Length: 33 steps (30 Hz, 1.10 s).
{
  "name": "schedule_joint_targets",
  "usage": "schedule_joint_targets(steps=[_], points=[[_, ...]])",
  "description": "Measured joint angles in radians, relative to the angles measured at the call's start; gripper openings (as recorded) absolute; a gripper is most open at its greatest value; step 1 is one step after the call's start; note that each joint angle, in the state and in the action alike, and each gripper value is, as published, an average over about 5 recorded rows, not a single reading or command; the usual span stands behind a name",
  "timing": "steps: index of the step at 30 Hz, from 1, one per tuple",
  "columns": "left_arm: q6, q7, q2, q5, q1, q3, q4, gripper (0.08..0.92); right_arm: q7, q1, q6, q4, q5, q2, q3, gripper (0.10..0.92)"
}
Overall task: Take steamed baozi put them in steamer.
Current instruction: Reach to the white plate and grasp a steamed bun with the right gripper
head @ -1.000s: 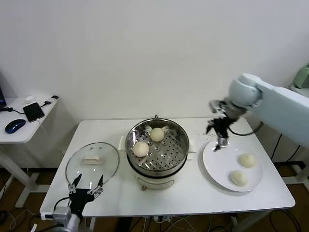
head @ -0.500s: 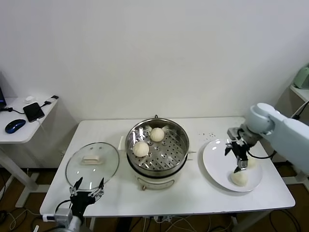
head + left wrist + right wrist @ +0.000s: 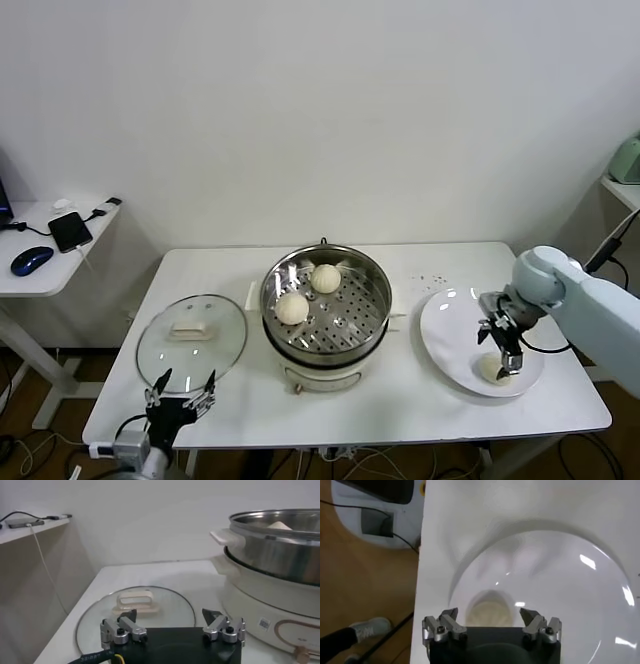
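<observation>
The steamer [image 3: 325, 310] stands mid-table with two baozi inside, one [image 3: 291, 308] near the left and one [image 3: 325, 278] further back. On the white plate [image 3: 450, 330] at the right I see one baozi [image 3: 490, 369]. A second bun is hidden behind the arm. My right gripper [image 3: 500, 356] is open and low over that bun. In the right wrist view the bun [image 3: 490, 607] lies between the spread jaws of the right gripper [image 3: 489, 613], on the plate [image 3: 560, 575]. My left gripper [image 3: 182, 385] is open and parked at the front left.
The glass lid [image 3: 190, 338] with a cream handle lies flat left of the steamer, just beyond the left gripper [image 3: 172, 622]; it also shows in the left wrist view [image 3: 135, 611]. A side table at far left holds a phone [image 3: 70, 230] and a mouse [image 3: 30, 260].
My right gripper has moved from the plate's far-left rim across and down to the near bun on the plate. The left arm has not moved.
</observation>
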Motion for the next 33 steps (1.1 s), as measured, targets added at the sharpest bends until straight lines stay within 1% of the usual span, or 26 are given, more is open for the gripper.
schedule_joint_targets(steps=[13,30,33], points=[[0.004,0.002,-0.003,-0.006,-0.003,-0.002,0.003,0.823,0.024,-0.045,0.054,-0.074,-0.061,0.034,0.052,0.823],[0.010,0.006,-0.004,-0.016,-0.007,-0.007,0.005,0.823,0.027,-0.071,0.070,-0.113,-0.095,0.054,0.068,0.823],[0.010,0.006,-0.004,-0.016,-0.008,-0.006,0.008,0.823,0.029,-0.073,0.070,-0.114,-0.095,0.055,0.070,0.797]])
